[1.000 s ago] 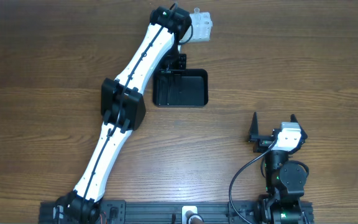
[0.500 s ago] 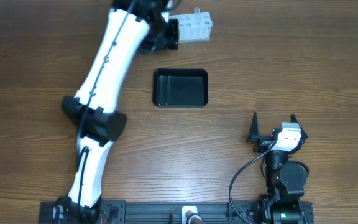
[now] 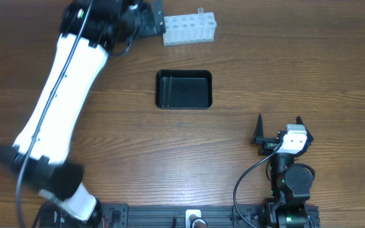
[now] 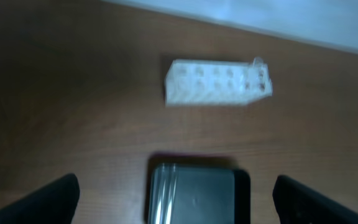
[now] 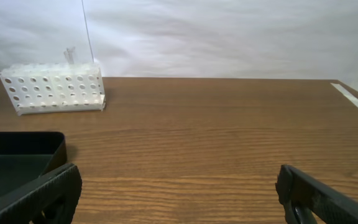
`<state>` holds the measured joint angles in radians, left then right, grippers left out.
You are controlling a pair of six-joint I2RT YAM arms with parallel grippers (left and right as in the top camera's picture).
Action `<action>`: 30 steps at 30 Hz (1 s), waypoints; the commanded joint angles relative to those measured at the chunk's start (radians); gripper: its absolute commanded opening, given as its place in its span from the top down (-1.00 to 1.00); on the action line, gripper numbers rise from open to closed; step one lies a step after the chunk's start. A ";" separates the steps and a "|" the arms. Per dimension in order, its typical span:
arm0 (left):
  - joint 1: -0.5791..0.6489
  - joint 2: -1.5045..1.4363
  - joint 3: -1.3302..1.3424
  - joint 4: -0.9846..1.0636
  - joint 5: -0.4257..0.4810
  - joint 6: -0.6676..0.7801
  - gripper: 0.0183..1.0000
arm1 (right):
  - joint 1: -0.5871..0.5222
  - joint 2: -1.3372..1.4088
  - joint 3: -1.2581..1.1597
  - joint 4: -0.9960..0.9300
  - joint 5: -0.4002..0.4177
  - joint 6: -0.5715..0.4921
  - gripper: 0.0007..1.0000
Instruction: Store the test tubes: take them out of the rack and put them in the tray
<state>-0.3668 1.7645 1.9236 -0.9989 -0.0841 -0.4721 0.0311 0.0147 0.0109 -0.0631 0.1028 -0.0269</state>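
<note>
We are holding the left gripper wide open and empty, with the tray just ahead below it and the rack beyond. One test tube is standing at the rack's end, so we are judging the job unfinished; the others are lying in the tray.

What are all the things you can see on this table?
table: one, brown wood, under everything.
rack: one, white, at the table's far edge.
test tubes: more than one, clear, one upright in the rack's right end, the others lying in the tray's left side.
tray: one, black, mid-table, nearer the arms than the rack.
left gripper: one, black, open, above the table, beside the rack's left end in the top view.
right gripper: one, black, open, close to its own base at the right.
</note>
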 commanded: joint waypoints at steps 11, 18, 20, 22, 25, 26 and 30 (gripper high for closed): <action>0.041 -0.649 -0.904 0.566 -0.156 0.000 -1.00 | -0.005 -0.010 -0.005 -0.004 -0.007 0.003 -0.99; 0.190 -0.911 -1.259 0.911 -0.014 0.001 -1.00 | -0.005 -0.010 -0.005 -0.004 -0.007 0.003 -0.98; 0.228 -0.985 -1.361 1.016 0.015 0.001 -0.99 | -0.005 -0.010 -0.005 -0.004 -0.007 0.003 -0.98; 0.253 -1.047 -1.446 1.116 0.029 0.001 -0.99 | -0.005 -0.010 -0.005 -0.004 -0.007 0.003 -0.98; 0.279 -1.150 -1.581 1.281 0.032 0.001 -1.00 | -0.005 -0.010 -0.005 -0.004 -0.007 0.003 -0.98; 0.285 -1.183 -1.626 1.329 0.032 0.001 -1.00 | -0.005 -0.010 -0.005 -0.004 -0.007 0.003 -0.99; 0.306 -1.300 -1.756 1.431 0.032 0.001 -0.99 | -0.005 -0.010 -0.005 -0.004 -0.007 0.003 -0.98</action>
<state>-0.0769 0.5259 0.2401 0.4000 -0.0738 -0.4728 0.0311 0.0147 0.0109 -0.0631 0.1028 -0.0269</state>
